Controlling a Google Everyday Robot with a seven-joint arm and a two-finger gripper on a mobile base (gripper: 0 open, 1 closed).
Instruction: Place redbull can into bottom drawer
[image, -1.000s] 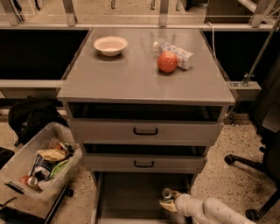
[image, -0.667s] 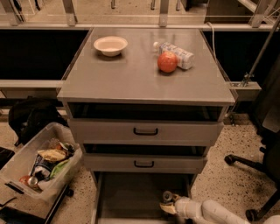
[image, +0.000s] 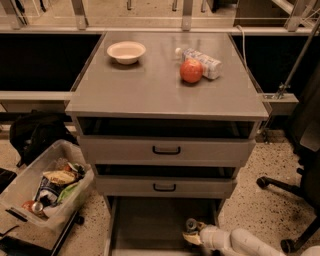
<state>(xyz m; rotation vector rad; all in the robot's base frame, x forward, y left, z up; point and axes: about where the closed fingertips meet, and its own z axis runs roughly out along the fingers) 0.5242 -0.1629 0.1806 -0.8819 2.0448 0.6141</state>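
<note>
The bottom drawer (image: 150, 225) is pulled out at the foot of the cabinet, its grey floor showing. The redbull can (image: 191, 225) stands upright at the drawer's right side, only its shiny top plainly showing. My gripper (image: 194, 236) reaches in from the lower right on a white arm and sits right at the can, low in the drawer.
On the cabinet top (image: 150, 85) are a white bowl (image: 126, 51), an apple (image: 191, 70) and a plastic bottle (image: 200, 61) lying on its side. Two upper drawers with black handles (image: 166, 150) are shut. A clear bin of snacks (image: 45, 190) stands left; a chair base (image: 285, 190) right.
The arm and can have shifted very slightly lower and right within the drawer; nothing else has moved.
</note>
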